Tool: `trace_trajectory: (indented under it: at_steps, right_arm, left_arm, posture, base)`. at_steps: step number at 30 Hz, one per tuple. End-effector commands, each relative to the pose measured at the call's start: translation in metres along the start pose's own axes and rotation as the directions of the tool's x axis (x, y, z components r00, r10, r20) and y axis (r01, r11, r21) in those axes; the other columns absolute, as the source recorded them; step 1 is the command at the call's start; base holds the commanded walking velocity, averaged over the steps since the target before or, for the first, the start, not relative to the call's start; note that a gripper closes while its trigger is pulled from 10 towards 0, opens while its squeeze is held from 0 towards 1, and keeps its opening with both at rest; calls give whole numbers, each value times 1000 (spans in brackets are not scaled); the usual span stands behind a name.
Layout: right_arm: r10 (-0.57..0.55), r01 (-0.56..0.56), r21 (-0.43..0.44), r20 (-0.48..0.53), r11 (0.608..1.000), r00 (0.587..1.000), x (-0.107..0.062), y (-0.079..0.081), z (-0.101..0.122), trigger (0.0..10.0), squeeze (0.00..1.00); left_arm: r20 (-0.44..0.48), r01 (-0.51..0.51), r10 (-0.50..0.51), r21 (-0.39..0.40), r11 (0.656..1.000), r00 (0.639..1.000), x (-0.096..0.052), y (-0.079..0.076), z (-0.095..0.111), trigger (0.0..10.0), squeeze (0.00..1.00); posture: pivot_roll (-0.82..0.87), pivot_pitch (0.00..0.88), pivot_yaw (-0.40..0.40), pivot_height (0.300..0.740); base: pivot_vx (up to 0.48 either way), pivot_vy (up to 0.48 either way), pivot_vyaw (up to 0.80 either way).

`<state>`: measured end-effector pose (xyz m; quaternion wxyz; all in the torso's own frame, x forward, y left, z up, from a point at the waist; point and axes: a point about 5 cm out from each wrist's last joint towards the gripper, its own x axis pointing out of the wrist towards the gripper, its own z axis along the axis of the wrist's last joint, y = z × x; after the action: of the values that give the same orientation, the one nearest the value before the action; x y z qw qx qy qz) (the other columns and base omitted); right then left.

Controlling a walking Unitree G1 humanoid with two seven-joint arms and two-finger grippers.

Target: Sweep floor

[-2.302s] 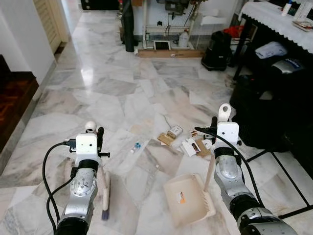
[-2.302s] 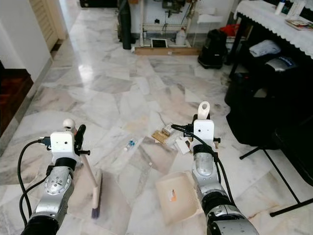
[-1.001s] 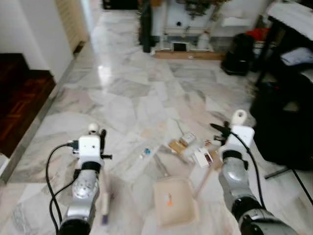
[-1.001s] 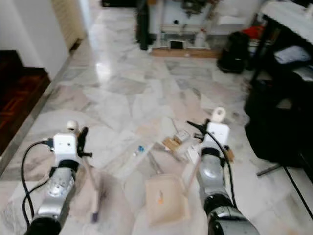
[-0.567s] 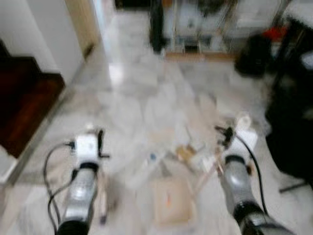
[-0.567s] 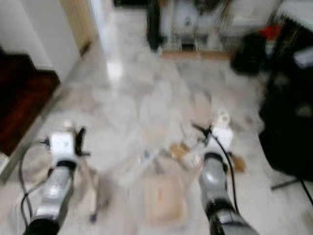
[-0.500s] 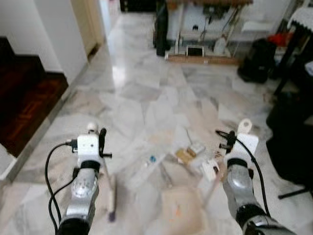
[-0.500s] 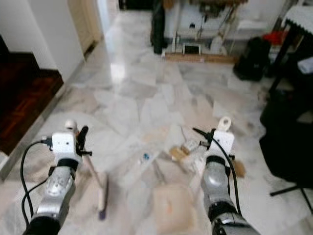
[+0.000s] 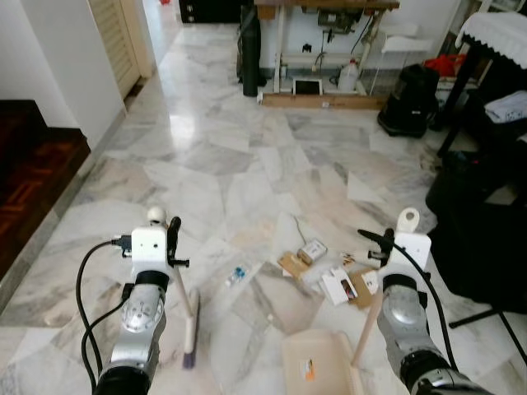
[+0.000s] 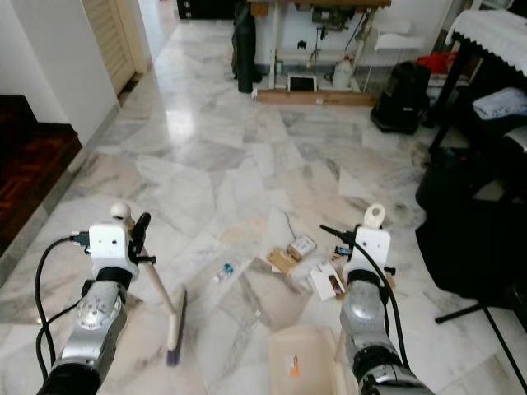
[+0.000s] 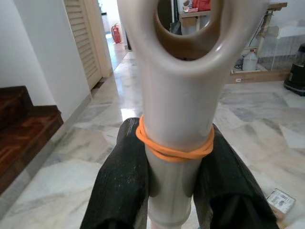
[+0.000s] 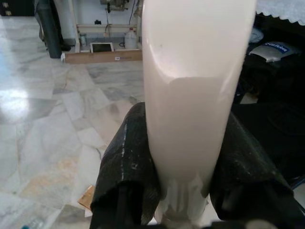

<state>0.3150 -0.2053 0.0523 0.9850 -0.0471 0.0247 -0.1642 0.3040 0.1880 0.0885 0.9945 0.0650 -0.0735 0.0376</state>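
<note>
My view has turned and is sharp again. The beige plastic dustpan [image 9: 321, 370] now sits just below the scattered paper litter [image 9: 329, 276] on the marble floor. My right gripper [image 12: 183, 157] grips its handle; my left gripper [image 11: 174, 186] grips the long-handled broom [image 9: 188, 317], left of the litter, ready to sweep.

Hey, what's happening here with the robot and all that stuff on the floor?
The robot is set up to sweep. Its left hand is shut on the broom handle, with the brush head resting on the marble floor. Its right hand is shut on the dustpan handle, and the dustpan sits on the floor just in front of it. The litter, small boxes and cardboard scraps, lies beyond the pan, not yet swept in.
</note>
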Motion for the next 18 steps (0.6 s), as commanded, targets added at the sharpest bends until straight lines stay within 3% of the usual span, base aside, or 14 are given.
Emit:
trace_trajectory:
  at_steps: [1,5,9,18]
  right_arm:
    - [2,-4,28,48,1000,999,6,4,12,10000,0]
    - [33,-34,8,58,999,998,5,8,13,10000,0]
    - [56,-55,-15,82,998,995,4,12,15,10000,0]
    - [52,-52,-7,70,999,996,5,12,15,10000,0]
  left_arm:
    - [46,-7,7,11,1000,999,4,3,8,10000,0]
    - [45,-11,11,12,1000,999,4,4,8,10000,0]
    - [45,-15,15,13,1000,999,5,4,8,10000,0]
    - [44,-20,19,11,1000,999,5,3,8,10000,0]
  posture:
    - [84,0,-10,740]
    - [86,0,-12,740]
    - [87,0,-16,740]
    - [91,0,-21,740]
  base:
    - [247,0,0]
    - [255,0,0]
    - [283,0,466]
    - [291,0,0]
